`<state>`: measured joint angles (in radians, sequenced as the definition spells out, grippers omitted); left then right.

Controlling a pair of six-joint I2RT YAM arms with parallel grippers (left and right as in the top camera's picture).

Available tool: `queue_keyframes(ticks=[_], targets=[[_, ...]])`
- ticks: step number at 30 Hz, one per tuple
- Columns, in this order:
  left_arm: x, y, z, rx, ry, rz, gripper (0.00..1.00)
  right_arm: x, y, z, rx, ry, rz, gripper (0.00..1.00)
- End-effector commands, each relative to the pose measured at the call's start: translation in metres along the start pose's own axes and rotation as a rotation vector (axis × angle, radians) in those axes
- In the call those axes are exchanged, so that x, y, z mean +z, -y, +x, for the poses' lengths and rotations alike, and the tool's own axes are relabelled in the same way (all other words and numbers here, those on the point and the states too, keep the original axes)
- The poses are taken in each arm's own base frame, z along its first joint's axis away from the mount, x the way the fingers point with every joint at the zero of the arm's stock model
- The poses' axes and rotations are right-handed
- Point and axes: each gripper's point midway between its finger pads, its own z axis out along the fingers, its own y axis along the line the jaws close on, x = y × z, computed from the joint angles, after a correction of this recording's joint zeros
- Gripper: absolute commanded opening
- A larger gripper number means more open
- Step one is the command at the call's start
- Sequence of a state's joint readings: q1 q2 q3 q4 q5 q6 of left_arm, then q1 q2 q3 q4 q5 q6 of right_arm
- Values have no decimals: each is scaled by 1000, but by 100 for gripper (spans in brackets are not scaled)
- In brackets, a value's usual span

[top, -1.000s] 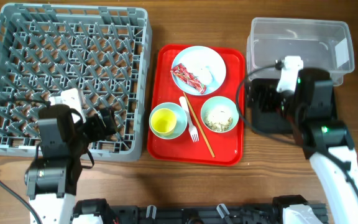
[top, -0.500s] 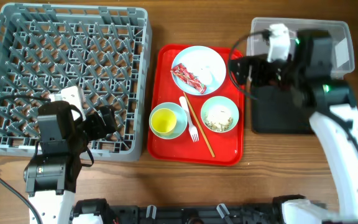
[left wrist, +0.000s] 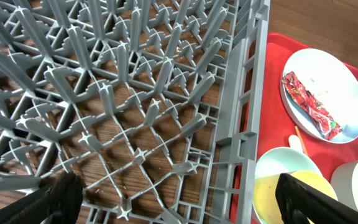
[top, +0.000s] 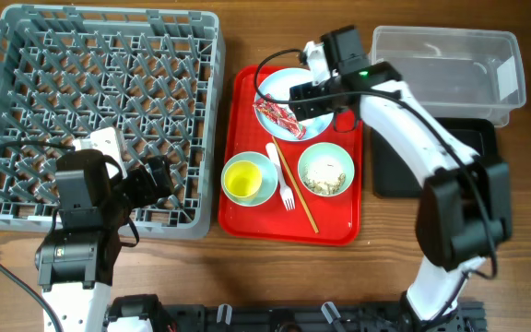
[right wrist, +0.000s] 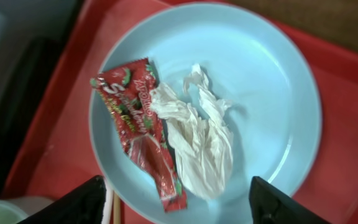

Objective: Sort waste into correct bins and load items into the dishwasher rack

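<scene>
Your right gripper (top: pixel 299 98) has swung off the black tray (top: pixel 404 171) near the counter's right edge and now hangs over the light blue plate (top: pixel 275 85) at the far end of the red serving tray (top: pixel 339 231); your left arm has not shifted. From overhead, the snack wrapper (top: pixel 279 115) lies flat on that plate, the clear tub (top: pixel 514 65) sits in the far right corner, the dishwasher rack (top: pixel 109 11) fills the far left, and the food scraps (top: pixel 325 173) sit in their bowl towards the near edge. The left wrist view shows your left gripper (left wrist: pixel 182 202) spread wide and empty above the rack's lattice by its right wall, idle. The right wrist view looks straight down on the plate: the fingers (right wrist: pixel 73 205) stand well apart, holding nothing, with the wrapper touching a crumpled white tissue (right wrist: pixel 197 146) between them. That contact is your main risk, I judge: close as you are and you may pinch both, or only the tissue, and carry the wrong waste to a bin. The wrapper also lies thin and flat, so the tips could scrape the glazed plate and skid it across the tray, or slip off the foil.
</scene>
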<state>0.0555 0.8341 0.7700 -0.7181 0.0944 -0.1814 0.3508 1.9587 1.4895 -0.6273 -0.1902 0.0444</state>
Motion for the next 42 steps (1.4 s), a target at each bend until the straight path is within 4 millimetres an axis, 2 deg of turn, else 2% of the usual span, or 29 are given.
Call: queue_keyframes(ticks=[1, 2, 5, 8, 11, 14, 16, 17, 20, 23, 24, 25, 27, 29, 31, 33, 34, 35, 36, 37, 38, 40, 42], targets=[[-5, 3, -8, -9, 23, 9, 100, 28, 8, 7, 65, -34, 44, 66], [-4, 3, -8, -9, 23, 9, 100, 39, 11, 12, 95, -51, 47, 62], [-4, 3, -8, -9, 23, 9, 100, 52, 21, 17, 151, -64, 95, 50], [-4, 3, -8, -9, 23, 9, 100, 55, 22, 20, 152, -67, 99, 40], [-5, 3, -8, -9, 23, 9, 100, 59, 25, 30, 155, -94, 110, 38], [-5, 3, -8, -9, 23, 9, 100, 61, 26, 36, 166, -114, 112, 24], [-5, 3, -8, -9, 23, 9, 100, 58, 25, 32, 174, -105, 111, 12], [-5, 3, -8, -9, 23, 9, 100, 55, 24, 28, 173, -97, 110, 5], [-5, 3, -8, -9, 23, 9, 100, 29, 26, 3, 177, -25, 109, 4], [-5, 3, -8, -9, 23, 9, 100, -17, 40, -29, 200, 101, 149, 4], [-5, 3, -8, -9, 23, 9, 100, -49, 58, -43, 236, 181, 220, 6], [-5, 3, -8, -9, 23, 9, 100, -70, 70, -50, 252, 227, 267, 7], [-5, 3, -8, -9, 23, 9, 100, -103, 95, -57, 290, 296, 355, 8], [-5, 3, -8, -9, 23, 9, 100, -126, 122, -56, 356, 337, 432, 9], [-5, 3, -8, -9, 23, 9, 100, -139, 149, -50, 433, 353, 474, 10], [-4, 3, -8, -9, 23, 9, 100, -140, 171, -43, 474, 346, 494, 10], [-5, 3, -8, -9, 23, 9, 100, -140, 179, -40, 482, 340, 496, 18], [-4, 3, -8, -9, 23, 9, 100, -138, 185, -38, 492, 333, 496, 33], [-4, 3, -8, -9, 23, 9, 100, -138, 187, -39, 495, 338, 487, 54], [-4, 3, -8, -9, 23, 9, 100, -138, 187, -42, 494, 351, 474, 69], [-5, 3, -8, -9, 23, 9, 100, -139, 184, -47, 488, 369, 452, 76], [-5, 3, -8, -9, 23, 9, 100, -142, 151, -65, 408, 404, 267, 78], [-4, 3, -8, -9, 23, 9, 100, -141, 116, -72, 355, 401, 104, 78]])
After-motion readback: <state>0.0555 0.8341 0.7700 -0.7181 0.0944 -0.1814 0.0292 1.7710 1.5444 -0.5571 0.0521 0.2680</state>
